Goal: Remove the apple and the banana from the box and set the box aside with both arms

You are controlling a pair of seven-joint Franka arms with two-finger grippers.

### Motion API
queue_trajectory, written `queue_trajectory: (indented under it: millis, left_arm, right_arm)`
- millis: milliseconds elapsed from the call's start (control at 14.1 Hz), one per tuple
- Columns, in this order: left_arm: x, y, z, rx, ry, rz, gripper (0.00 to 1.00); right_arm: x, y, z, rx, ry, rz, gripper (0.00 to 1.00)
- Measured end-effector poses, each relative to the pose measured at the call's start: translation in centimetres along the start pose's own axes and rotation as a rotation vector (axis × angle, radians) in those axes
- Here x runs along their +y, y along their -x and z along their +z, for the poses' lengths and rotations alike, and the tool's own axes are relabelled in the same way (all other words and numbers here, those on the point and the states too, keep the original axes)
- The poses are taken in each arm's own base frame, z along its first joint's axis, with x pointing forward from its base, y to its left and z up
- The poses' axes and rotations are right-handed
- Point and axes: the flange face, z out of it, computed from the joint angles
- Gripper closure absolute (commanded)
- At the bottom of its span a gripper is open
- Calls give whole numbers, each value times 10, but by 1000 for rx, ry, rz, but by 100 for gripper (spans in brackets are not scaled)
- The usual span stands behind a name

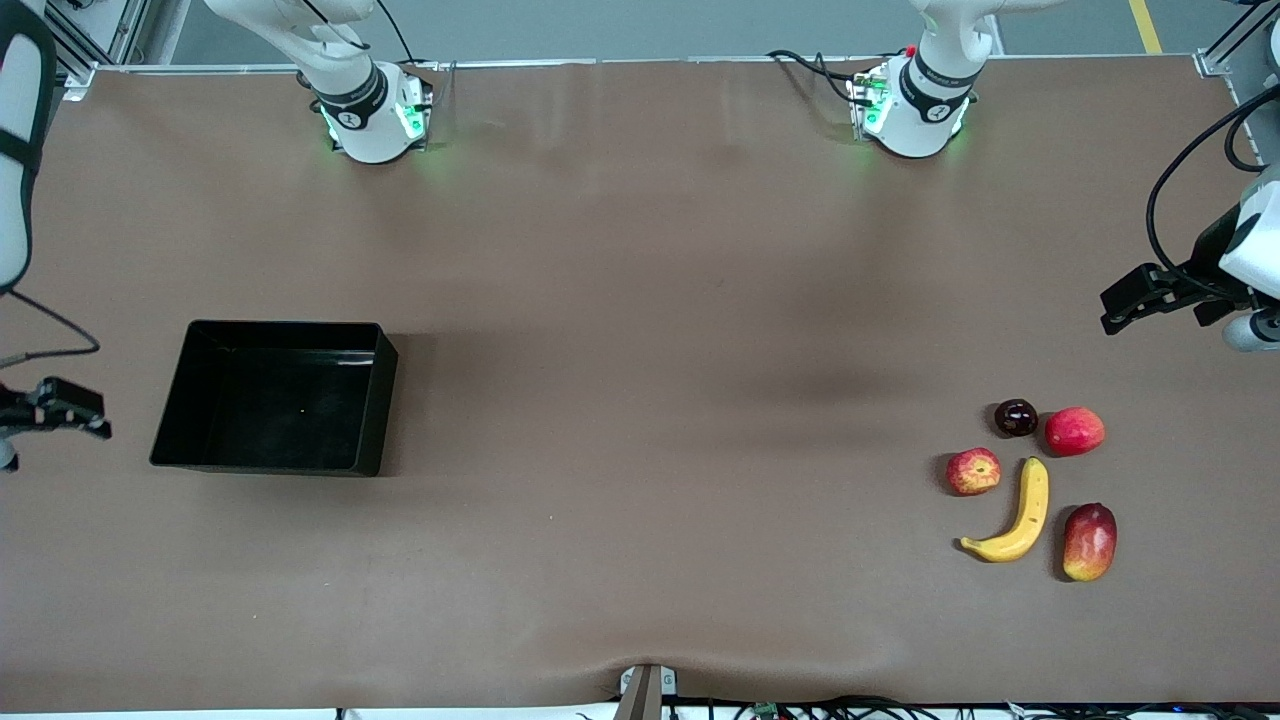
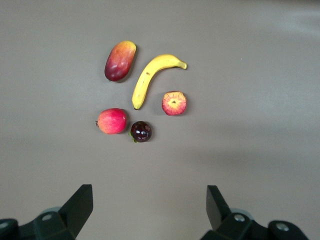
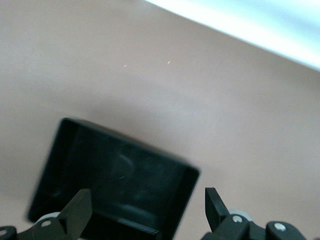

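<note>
Meanwhile the left arm is waiting and the right one moving: left gripper (image 2: pixel 148 205) hanging wide-fingered, holding nothing, over bare desk (image 1: pixel 640 400) near banana (image 1: pixel 1018 515) and apple (image 1: pixel 973 471); right gripper (image 3: pixel 147 207) likewise beside the box (image 1: pixel 372 400).

We see 3 extra fruits on the brown bench (image 1: pixel 640 400), all near the left arm's end. A long red-yellow mango (image 1: pixel 1089 541) lies nearest the front cam. A pink-red round fruit (image 1: pixel 1074 431) sits just beside a small dark, shiny one (image 1: pixel 1015 417).
</note>
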Motion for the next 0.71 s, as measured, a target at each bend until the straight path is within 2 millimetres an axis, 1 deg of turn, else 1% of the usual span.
queue_trajectory:
  millis: [71, 212, 283, 354, 496, 638, 708]
  left_arm:
    - [0, 0, 0, -3, 0, 0, 0]
    - [0, 1, 1, -6, -1, 1, 0]
    - [0, 1, 1, -7, -1, 1, 0]
    - [0, 1, 1, -8, -1, 1, 0]
    - [0, 1, 1, -9, -1, 0, 0]
    - [-3, 0, 0, -6, -1, -5, 0]
    - [-5, 0, -1, -5, -1, -8, 0]
  right_arm:
    - [-20, 4, -15, -27, -18, 75, 0]
    - [-59, 15, -47, -64, -38, 153, 0]
    - [-69, 24, -63, -70, -45, 167, 0]
    - [-71, 36, -74, -74, -51, 181, 0]
    - [-57, 71, -88, -76, -63, 221, 0]
    - [-42, 107, -97, -82, -79, 261, 0]
    - [-39, 122, -102, -92, -88, 274, 0]
